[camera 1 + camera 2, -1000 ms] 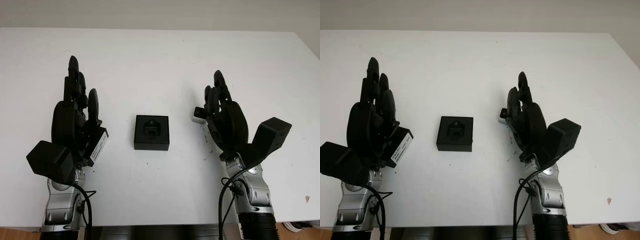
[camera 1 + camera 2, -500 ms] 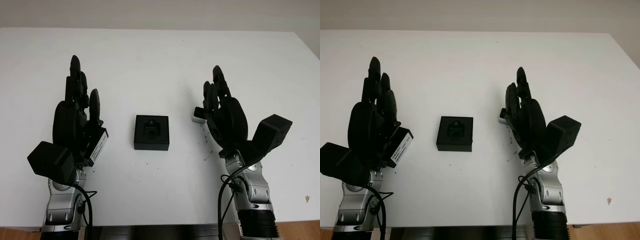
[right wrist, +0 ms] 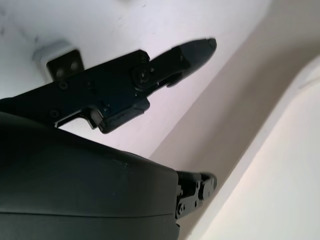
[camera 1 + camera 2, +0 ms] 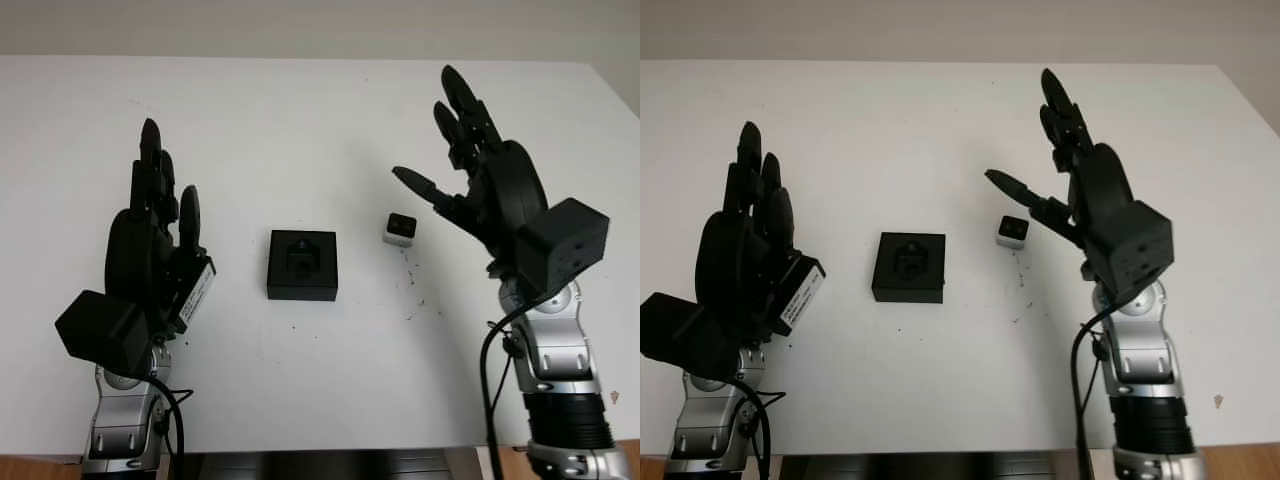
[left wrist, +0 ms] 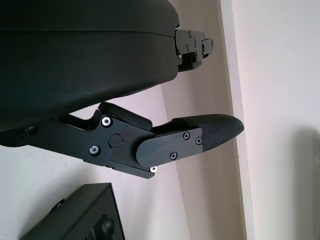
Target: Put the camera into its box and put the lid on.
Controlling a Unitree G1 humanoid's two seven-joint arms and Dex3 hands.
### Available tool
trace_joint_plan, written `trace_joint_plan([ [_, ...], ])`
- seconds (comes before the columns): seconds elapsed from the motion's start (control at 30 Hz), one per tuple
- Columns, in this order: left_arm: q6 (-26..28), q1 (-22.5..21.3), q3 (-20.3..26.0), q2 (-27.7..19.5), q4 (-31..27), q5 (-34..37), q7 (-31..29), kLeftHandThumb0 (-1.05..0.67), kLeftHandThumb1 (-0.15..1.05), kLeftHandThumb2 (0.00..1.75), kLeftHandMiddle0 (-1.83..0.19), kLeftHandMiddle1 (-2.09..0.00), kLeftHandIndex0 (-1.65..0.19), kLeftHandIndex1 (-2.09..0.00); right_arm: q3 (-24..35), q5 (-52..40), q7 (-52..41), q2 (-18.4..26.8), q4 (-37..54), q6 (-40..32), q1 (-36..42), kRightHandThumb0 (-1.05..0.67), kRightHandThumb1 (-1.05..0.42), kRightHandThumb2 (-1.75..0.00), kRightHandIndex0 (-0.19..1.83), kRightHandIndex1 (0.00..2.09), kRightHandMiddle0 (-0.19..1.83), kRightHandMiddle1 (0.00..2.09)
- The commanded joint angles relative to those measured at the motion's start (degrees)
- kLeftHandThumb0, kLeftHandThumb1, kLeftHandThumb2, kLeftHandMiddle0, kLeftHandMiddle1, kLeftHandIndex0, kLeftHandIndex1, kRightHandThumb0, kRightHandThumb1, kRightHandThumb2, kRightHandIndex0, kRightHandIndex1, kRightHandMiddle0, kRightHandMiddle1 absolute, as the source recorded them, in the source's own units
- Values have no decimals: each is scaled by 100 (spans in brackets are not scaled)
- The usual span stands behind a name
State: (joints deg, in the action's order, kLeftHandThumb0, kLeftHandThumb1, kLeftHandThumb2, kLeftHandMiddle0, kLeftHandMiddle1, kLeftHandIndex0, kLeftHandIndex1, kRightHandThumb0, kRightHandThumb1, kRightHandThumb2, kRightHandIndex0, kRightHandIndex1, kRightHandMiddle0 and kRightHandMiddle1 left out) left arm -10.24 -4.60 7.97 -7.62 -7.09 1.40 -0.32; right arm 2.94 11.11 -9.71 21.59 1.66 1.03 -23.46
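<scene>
Approach to the camera (image 4: 401, 228), right of the box (image 4: 303, 264).
Right hand (image 4: 490, 185) open above camera, left hand (image 4: 155, 250) open left of box; best grasped by opposite sides, kept level.

A bare test bench in a lab-like room: a plain white table (image 4: 300, 110) fills the frame, with a blank pale wall (image 4: 320, 25) along the top edge
</scene>
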Motion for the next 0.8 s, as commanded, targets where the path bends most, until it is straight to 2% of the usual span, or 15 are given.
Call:
trace_joint_plan([
  [0.0,10,74,-19,17,-101,-5,-19,-71,105,62,10,-5,8,-5,-131,305,37,229,-104,175,-160,-65,-79,-3,25,23,22,28],
  [0.17,-23,86,-56,41,-50,-61,7,-72,105,62,10,-5,8,-5,-572,1376,125,638,-368,169,-350,-70,-80,-5,27,22,24,29],
  [0.23,6,79,-74,49,-59,-73,11,-72,105,63,10,-5,8,-5,-697,1596,99,691,-445,150,-393,-69,-77,-4,27,21,26,29],
  [0.4,-31,41,-88,39,-10,-110,-4,-71,105,64,10,-5,8,-5,-1048,2195,-344,811,-275,-498,-392,-61,-77,-5,26,17,26,17],
  [0.57,-4,11,-85,40,3,-100,-18,-71,105,64,10,-5,8,-5,-1322,2839,-364,952,-248,-655,-353,-64,-78,-5,38,21,34,13],
  [0.77,-87,-26,-90,27,89,-105,-48,-72,105,65,11,-5,9,-5,-1457,3203,-493,966,-239,-925,-315,-68,-81,-6,41,20,37,10],
])
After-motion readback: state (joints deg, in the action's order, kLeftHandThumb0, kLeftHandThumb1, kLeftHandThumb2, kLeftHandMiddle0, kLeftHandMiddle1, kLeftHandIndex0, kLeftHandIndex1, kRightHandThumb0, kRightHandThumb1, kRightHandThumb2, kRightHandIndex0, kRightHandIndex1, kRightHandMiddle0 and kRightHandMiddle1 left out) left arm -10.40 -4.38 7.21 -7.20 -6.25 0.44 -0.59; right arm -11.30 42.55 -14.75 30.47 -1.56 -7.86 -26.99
